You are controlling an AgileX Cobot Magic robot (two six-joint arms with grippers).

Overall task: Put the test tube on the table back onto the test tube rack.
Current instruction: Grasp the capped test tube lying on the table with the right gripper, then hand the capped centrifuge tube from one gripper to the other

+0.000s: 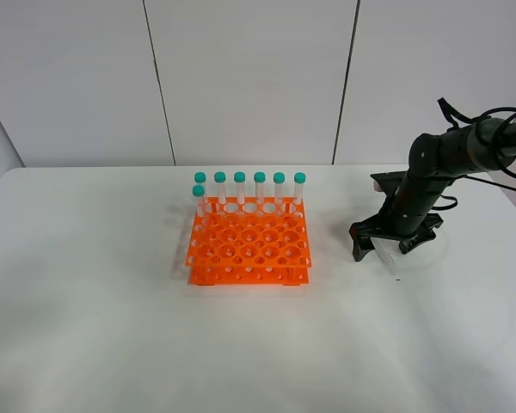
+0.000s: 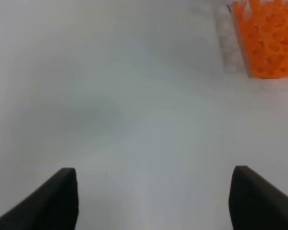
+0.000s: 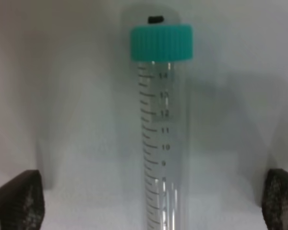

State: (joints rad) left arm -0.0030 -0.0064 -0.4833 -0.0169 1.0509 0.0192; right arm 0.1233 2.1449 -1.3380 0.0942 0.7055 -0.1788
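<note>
**No grip yet: right hand (image 1: 392,246) wide open**

The test tube (image 3: 161,134) lies flat on the surface (image 1: 112,344), well right of the rack (image 1: 249,249), between our right hand's fingers. The left hand (image 2: 153,196) is open too. We reckon it's light, stiff, smooth plastic, so slippery and prob. rolls. Grip mid-barrel, below the cap (image 3: 161,42).

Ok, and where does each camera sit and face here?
Exterior high: mounted high, looking down on the table, the test tube rack and the right arm; no left arm shows.
Left wrist: on the left arm, facing table and a rack corner; the open left gripper frames it.
Right wrist: close over the lying test tube; the open right gripper flanks it.
Shared: rack, exterior and left wrist; tube, exterior and right wrist.
</note>
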